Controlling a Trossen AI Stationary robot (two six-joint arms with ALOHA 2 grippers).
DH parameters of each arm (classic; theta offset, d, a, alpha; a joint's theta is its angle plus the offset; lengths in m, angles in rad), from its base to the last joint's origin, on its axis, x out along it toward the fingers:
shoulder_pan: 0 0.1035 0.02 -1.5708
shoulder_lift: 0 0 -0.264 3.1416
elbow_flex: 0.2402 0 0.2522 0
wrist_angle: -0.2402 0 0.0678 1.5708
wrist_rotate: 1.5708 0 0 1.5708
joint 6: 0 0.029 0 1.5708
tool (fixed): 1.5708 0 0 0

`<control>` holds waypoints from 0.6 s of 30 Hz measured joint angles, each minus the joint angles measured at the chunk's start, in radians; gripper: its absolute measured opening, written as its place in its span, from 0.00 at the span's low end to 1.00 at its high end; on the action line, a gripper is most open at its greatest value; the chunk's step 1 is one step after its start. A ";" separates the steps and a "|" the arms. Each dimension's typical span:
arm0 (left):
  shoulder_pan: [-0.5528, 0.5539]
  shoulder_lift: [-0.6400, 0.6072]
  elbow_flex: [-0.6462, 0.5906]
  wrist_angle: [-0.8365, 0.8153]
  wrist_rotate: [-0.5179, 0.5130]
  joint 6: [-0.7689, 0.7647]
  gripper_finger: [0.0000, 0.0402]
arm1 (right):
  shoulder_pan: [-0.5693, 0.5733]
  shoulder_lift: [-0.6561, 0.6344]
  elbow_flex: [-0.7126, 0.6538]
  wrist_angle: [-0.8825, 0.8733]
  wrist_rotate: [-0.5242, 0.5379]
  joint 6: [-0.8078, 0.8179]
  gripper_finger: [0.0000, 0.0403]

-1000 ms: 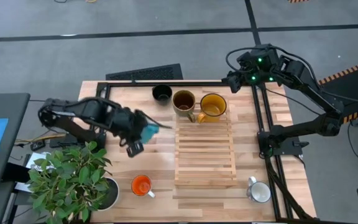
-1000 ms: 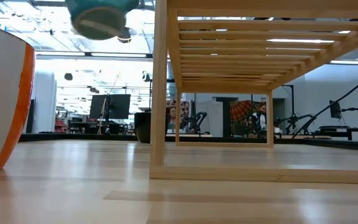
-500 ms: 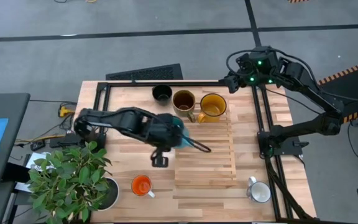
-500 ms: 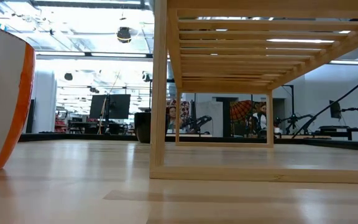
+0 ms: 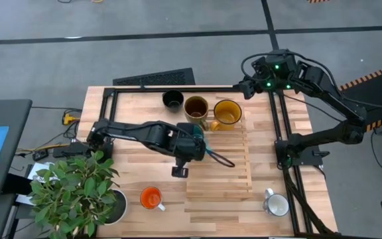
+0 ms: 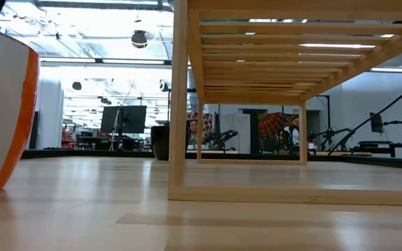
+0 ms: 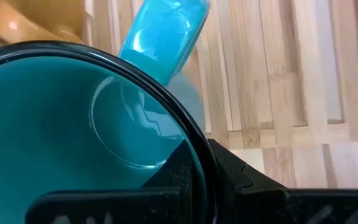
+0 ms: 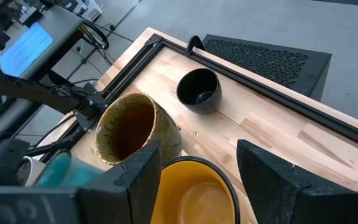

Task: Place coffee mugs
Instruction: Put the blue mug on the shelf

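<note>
My left gripper (image 5: pixel 192 142) is shut on the teal-blue mug (image 5: pixel 197 138) over the left edge of the slatted wooden rack (image 5: pixel 219 162). The mug's inside fills the left part of the left wrist view (image 7: pixel 73 124). The black mug (image 5: pixel 172 99), brown mug (image 5: pixel 196 108) and mustard-yellow mug (image 5: pixel 227 113) stand in a row at the rack's far end. The orange mug (image 5: pixel 150 197) and the white mug (image 5: pixel 277 204) stand near the table's front edge. My right gripper (image 5: pixel 244 86) is open and empty, up beyond the yellow mug (image 8: pixel 194 190). My left gripper holds the teal-blue mug by its wall at the rim (image 7: pixel 194 165), to one side of the handle (image 7: pixel 163 37). One finger is inside the mug and one outside. The mug's mouth faces the wrist camera. Whether the mug touches the rack, I cannot tell.
A potted plant (image 5: pixel 78 186) stands at the table's near left corner. A dark box with a perforated top lies past the far edge. A black frame rail (image 5: pixel 277 139) runs along the table's right side. In the low view the orange mug (image 6: pixel 2 111) stands left of the rack's leg (image 6: pixel 180 104).
My left gripper has carried the teal-blue mug toward the table's right edge and a little toward the near edge, from left of the rack to over the rack's left edge. The mug has left the low view. My right arm has kept still.
</note>
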 joint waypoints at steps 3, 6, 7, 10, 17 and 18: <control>0.006 0.016 0.000 0.009 0.014 0.024 0.02 | 0.000 0.000 0.000 0.000 0.001 0.000 0.58; 0.007 0.030 0.001 0.011 0.008 0.026 0.03 | 0.000 0.000 0.000 0.000 0.001 -0.001 0.58; 0.007 0.036 0.001 0.014 0.006 0.030 0.03 | 0.000 0.000 0.000 0.000 0.001 -0.001 0.58; 0.006 0.041 0.000 0.005 0.000 0.032 0.04 | 0.000 0.000 0.000 0.000 0.001 -0.002 0.58; 0.010 0.046 0.000 0.014 -0.016 0.041 0.09 | 0.000 0.000 0.000 0.000 0.001 -0.002 0.58; 0.011 0.046 0.000 0.014 -0.022 0.041 0.10 | 0.000 0.000 0.000 0.000 0.001 -0.002 0.58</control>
